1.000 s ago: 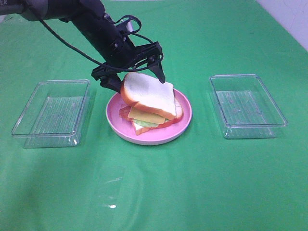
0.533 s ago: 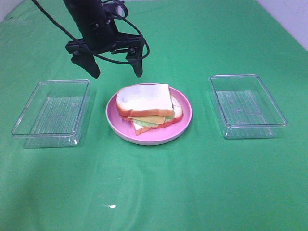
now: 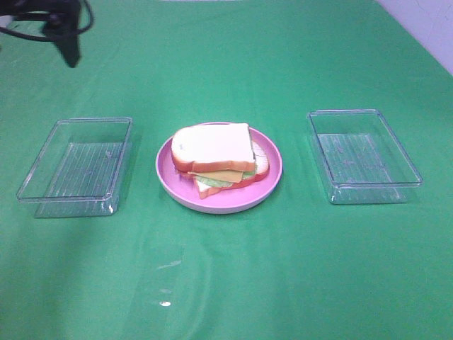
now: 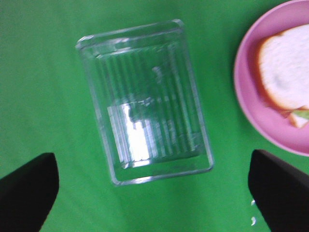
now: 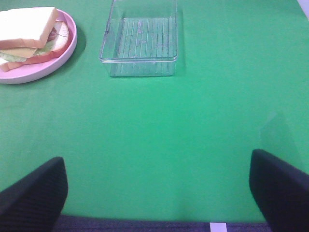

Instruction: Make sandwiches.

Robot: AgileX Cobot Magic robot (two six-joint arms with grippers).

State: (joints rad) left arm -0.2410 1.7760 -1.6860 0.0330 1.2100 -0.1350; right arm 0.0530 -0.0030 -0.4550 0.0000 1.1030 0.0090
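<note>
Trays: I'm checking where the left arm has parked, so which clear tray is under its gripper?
The tray left of the plate; the left gripper hangs open above it. The other tray sits right of the plate.

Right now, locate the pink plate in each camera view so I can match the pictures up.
Exterior high: the pink plate sits at the picture's centre, between two clear trays.
Left wrist: only part of it shows, cut off at the right edge, beside one clear tray.
Right wrist: it lies in the upper left corner, partly cropped.
Shared landmark: the top bread slice of the sandwich on the plate, seen in all three.
</note>
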